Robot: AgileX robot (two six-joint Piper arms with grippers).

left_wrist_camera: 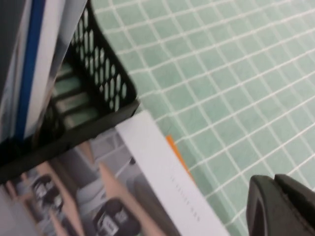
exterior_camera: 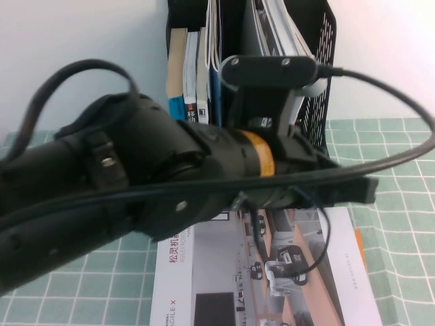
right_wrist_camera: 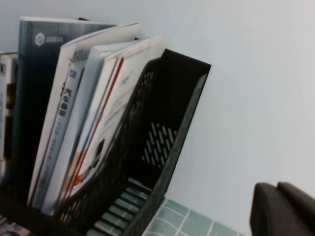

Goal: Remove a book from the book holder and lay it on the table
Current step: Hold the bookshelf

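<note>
From the high view, most of the picture is filled by the left arm [exterior_camera: 136, 183], a black arm with an orange ring, which reaches across from the left over the table [exterior_camera: 401, 224], a mint-green cloth with a white grid. Behind the arm the black book holder [exterior_camera: 319, 81] stands against the pale wall, with thick books [exterior_camera: 194, 75] upright in its left part and thinner magazines [exterior_camera: 282, 27] leaning in its right part. Below the arm, a magazine with robot photos and a Chinese title [exterior_camera: 272, 278] lies flat on the cloth just in front of the holder. In the left wrist view, the left gripper [left_wrist_camera: 283, 206] is seen at the lower edge, its fingers pressed together and holding nothing, above the green cloth. The flat magazine's white margin with an orange strip is seen beside it, touching the slotted corner of the holder. In the right wrist view, the right gripper [right_wrist_camera: 285, 209] is also seen pressed together and empty, near the wall and to the side of the holder. The compartment next to the holder's empty end one holds several leaning white brochures [right_wrist_camera: 106, 123]; which of them is the book with the orange-red vehicles cannot be told.
</note>
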